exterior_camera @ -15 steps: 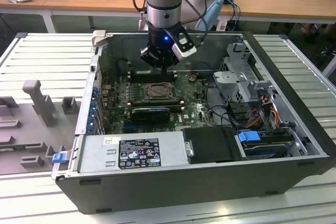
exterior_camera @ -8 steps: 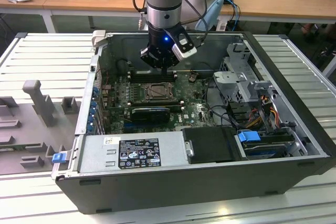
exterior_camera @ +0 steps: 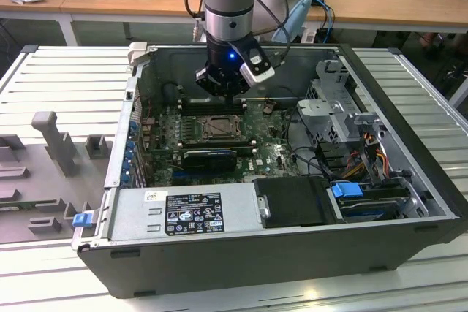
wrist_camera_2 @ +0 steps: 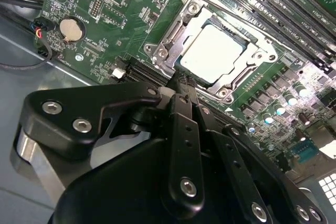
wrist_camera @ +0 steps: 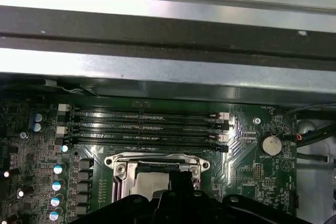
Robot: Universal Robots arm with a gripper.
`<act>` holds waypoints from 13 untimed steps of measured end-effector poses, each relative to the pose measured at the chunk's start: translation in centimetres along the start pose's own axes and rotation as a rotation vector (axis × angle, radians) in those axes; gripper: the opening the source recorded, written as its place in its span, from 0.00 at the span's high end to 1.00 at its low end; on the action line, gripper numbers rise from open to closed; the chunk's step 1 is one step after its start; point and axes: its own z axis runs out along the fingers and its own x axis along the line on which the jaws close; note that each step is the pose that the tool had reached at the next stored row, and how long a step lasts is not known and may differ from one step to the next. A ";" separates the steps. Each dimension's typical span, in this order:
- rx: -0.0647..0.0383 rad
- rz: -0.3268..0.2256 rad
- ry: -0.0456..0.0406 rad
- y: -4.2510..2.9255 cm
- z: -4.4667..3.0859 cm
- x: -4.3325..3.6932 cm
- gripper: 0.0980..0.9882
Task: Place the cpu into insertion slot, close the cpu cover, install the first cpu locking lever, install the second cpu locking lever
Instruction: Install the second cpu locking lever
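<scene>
Directly below the closed, empty gripper, the cpu lies in the insertion slot.

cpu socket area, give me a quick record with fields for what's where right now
cpu: pale square chip lying in the insertion slot
insertion slot: on the green motherboard, inside the open computer case
cpu cover: silver frame lying down around the chip
claw: just above the socket's edge, fingers together, holding nothing
memory slots: long black rows beside the socket
coin battery: on the board, away from the socket
arm: reaching down into the case in the exterior view
</scene>
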 end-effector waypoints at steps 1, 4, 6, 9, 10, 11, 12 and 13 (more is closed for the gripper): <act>0.000 0.000 0.0001 -0.02 0.00 0.00 0.99; 0.000 0.000 0.0001 -0.05 -0.01 0.00 0.99; 0.000 0.000 0.0001 -0.11 -0.01 0.00 0.99; 0.000 0.000 0.0001 -0.22 -0.02 0.00 0.99; 0.000 0.000 0.0001 -0.25 -0.03 0.00 0.99; 0.000 0.000 0.0001 -0.30 -0.03 0.01 0.99; 0.000 0.000 0.0001 -0.34 -0.03 0.01 0.99; 0.000 0.000 0.0000 -0.37 -0.03 0.01 0.99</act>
